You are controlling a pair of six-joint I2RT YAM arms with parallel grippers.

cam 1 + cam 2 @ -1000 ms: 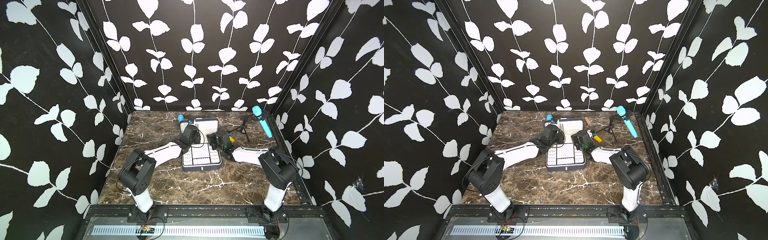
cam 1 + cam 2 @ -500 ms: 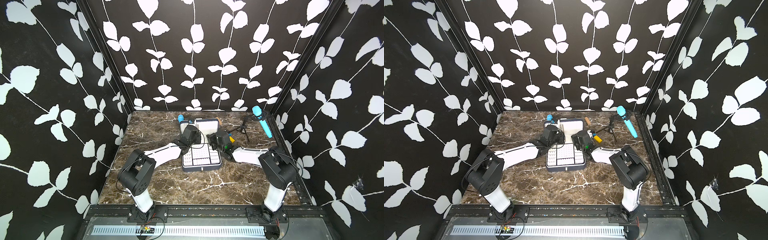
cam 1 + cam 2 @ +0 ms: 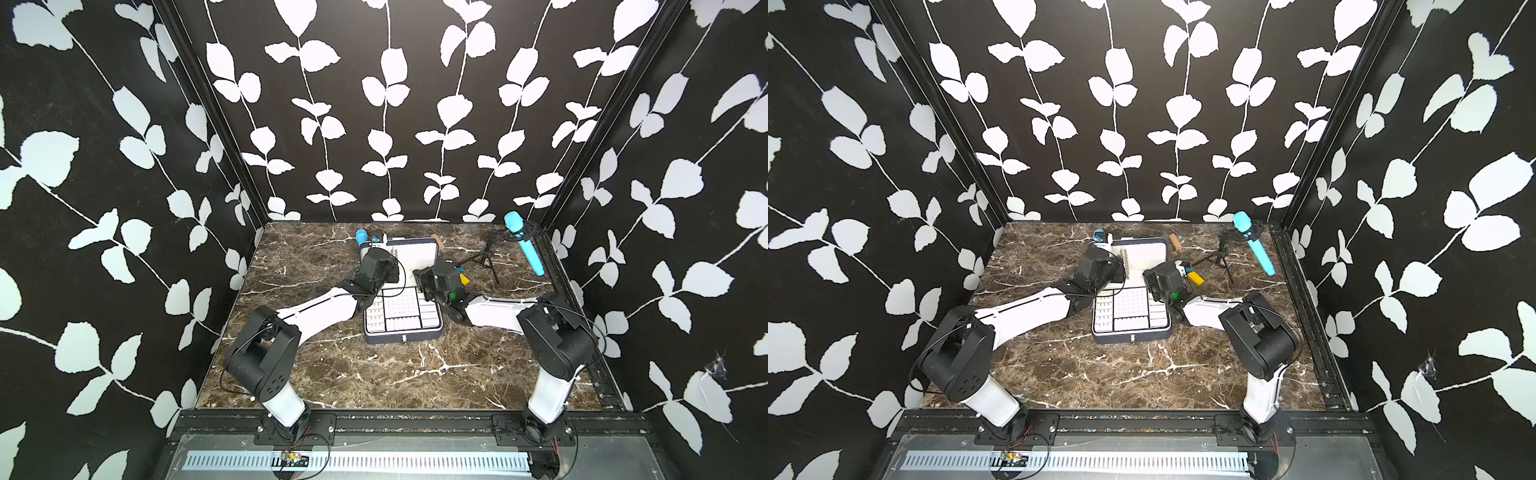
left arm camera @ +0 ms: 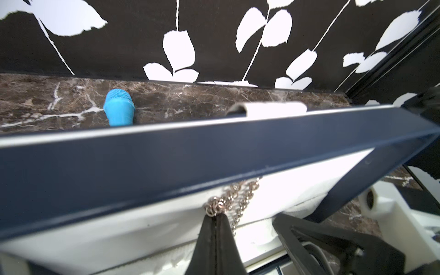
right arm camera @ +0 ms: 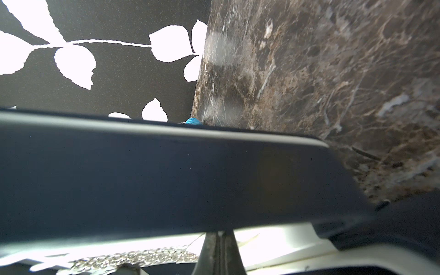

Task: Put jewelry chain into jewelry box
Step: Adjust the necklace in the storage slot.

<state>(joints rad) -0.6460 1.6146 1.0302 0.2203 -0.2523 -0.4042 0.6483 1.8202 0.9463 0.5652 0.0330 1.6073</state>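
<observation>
Pinching jewelry chain (image 4: 234, 200) w/ L pincer (image 4: 216, 215); R pincer (image 5: 220, 235) closed by jewelry box (image 4: 166, 162) lid.

The dark marbled table (image 3: 374, 374) bears the open jewelry box (image 3: 382, 337) mid-table. Behind and beside it are a blue microphone (image 3: 362, 237), brown block (image 3: 1174, 241), yellow block (image 3: 1196, 279) and tripod (image 3: 484, 258).

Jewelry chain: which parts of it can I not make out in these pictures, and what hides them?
- Left wrist view: the jewelry chain, pinched by the left hand, passes behind the navy lid rim of the jewelry box; that end is hidden.
- Right wrist view: the jewelry chain is blurred and partly cut off by the bottom edge.
- Both top views: too small to trace.
</observation>
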